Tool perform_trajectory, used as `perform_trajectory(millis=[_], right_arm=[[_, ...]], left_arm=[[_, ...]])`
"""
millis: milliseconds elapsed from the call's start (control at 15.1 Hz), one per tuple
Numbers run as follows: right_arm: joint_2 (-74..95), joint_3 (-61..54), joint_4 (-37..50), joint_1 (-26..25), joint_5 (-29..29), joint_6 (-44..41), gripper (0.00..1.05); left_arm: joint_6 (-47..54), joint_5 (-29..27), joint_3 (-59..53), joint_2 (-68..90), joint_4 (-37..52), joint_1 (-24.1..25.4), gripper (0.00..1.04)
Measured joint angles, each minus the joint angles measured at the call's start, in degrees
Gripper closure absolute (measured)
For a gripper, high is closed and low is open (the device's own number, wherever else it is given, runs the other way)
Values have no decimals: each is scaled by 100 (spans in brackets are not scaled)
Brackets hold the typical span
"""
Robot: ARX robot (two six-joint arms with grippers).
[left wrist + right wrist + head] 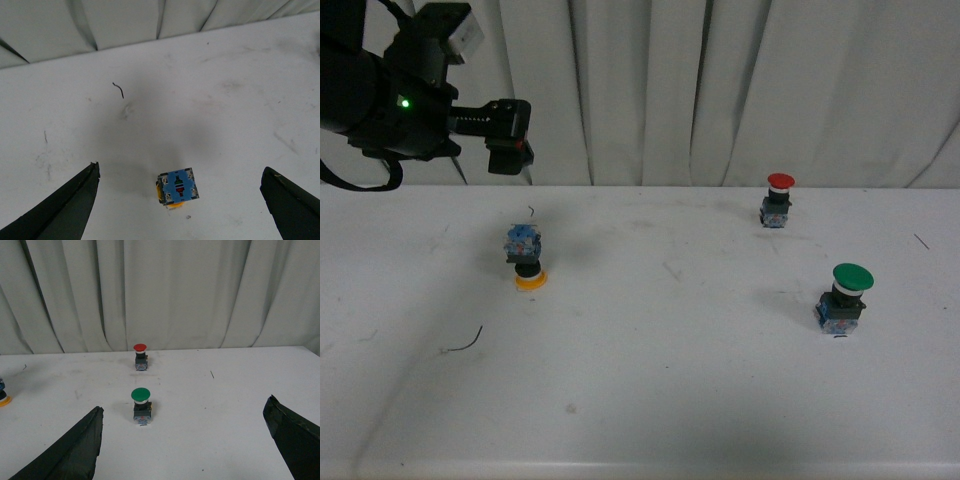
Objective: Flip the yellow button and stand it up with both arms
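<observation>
Left wrist view: yellow button (177,187) beneath spread left tool (180,168).

Looks like a robot test lab: a scuffed white bench (670,390) backed by plain pale curtains (740,90), a black robot arm (370,105) at upper left.

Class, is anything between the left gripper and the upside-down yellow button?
Nothing visible does. The yellow button stands cap-down on bare table below the open left gripper; the wire scrap lies well aside.
</observation>
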Motion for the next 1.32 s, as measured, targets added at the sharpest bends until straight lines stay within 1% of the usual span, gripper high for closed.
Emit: perform_trajectory(millis=[132,529,727,991,1057,1189,1321], right_arm=[[0,0,0,0,2,0,7],[0,0,-2,0,0,0,7],[0,0,-2,0,0,0,7],[0,0,-2,0,0,0,7],[0,0,-2,0,0,0,7],[0,0,-2,0,0,0,7],[0,0,-2,0,0,0,7]], left_arm=[[-68,-153,555,417,-538,-11,7],[-533,-2,1462,1126,-1650,-131,7],[-568,-44,1576,1353,-1777,-173,7],[-485,-417,1867,1832,-1849,-105,7],[-490,-400,1871,1834,-1869,-107,11],[-492,-389,1888,1834,-1923,-127,29],[-490,-376,1902,1834,-1976,-153,53]])
